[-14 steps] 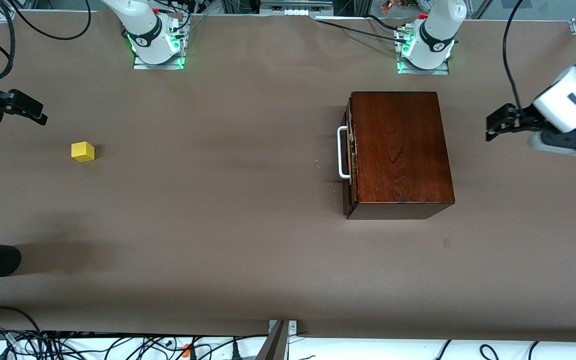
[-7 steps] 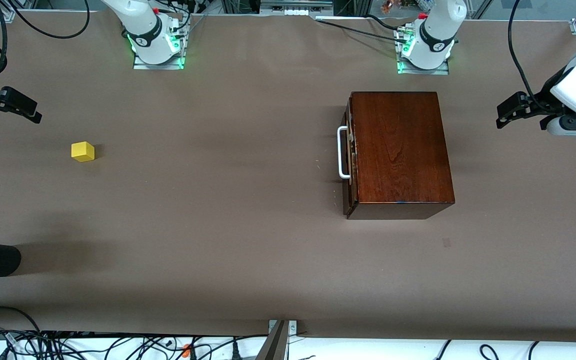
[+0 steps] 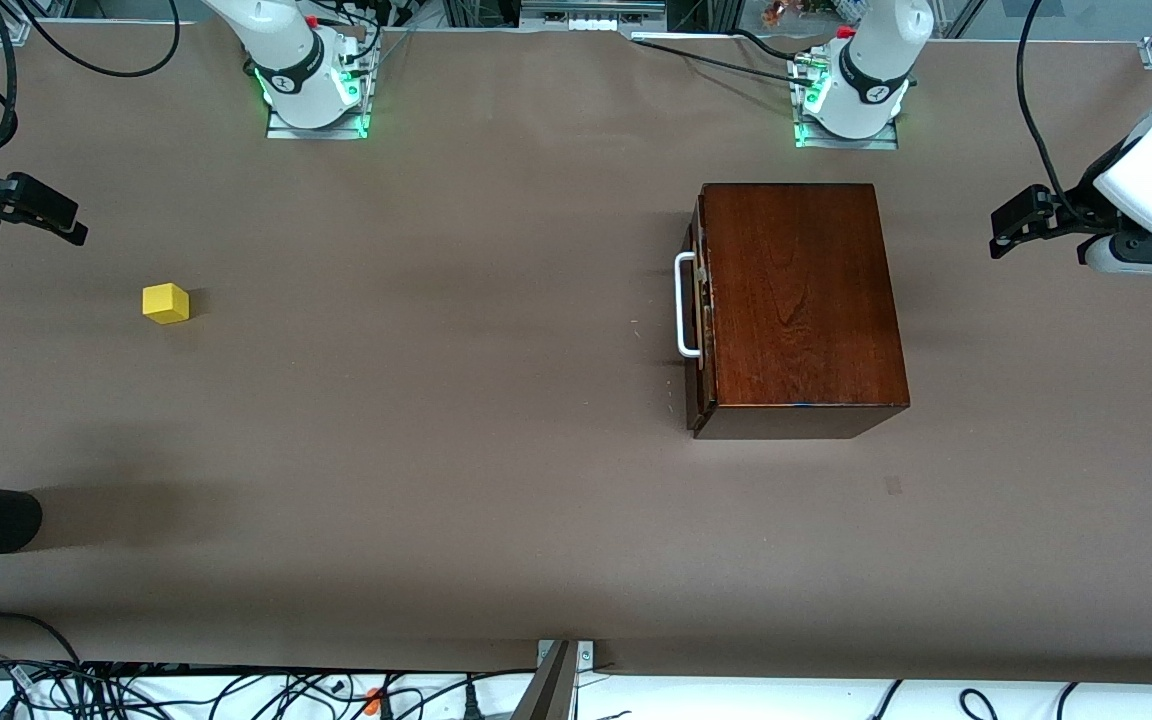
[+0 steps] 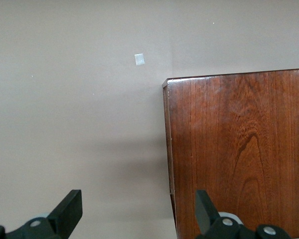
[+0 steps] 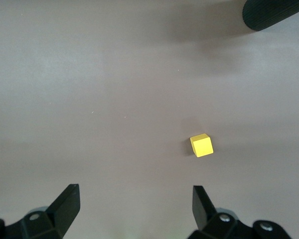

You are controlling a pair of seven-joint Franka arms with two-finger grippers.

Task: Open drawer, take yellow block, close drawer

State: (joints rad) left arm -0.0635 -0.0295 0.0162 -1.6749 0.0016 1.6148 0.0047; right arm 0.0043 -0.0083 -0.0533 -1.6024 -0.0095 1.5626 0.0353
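Yellow block [image 3: 166, 303], a small plain cube with flat faces, sits on the brown bench [image 3: 436, 450] toward the right arm's end, well apart from the box. The drawer [image 3: 700, 305] is pushed shut in the shiny dark wooden box [image 3: 798, 295]; its white bar handle [image 3: 684, 304] sticks out. The left end effector [image 3: 1008, 228] hangs open beside the box. The right end effector [image 3: 58, 222] hangs open near the block. Both have barely moved since half a second ago.
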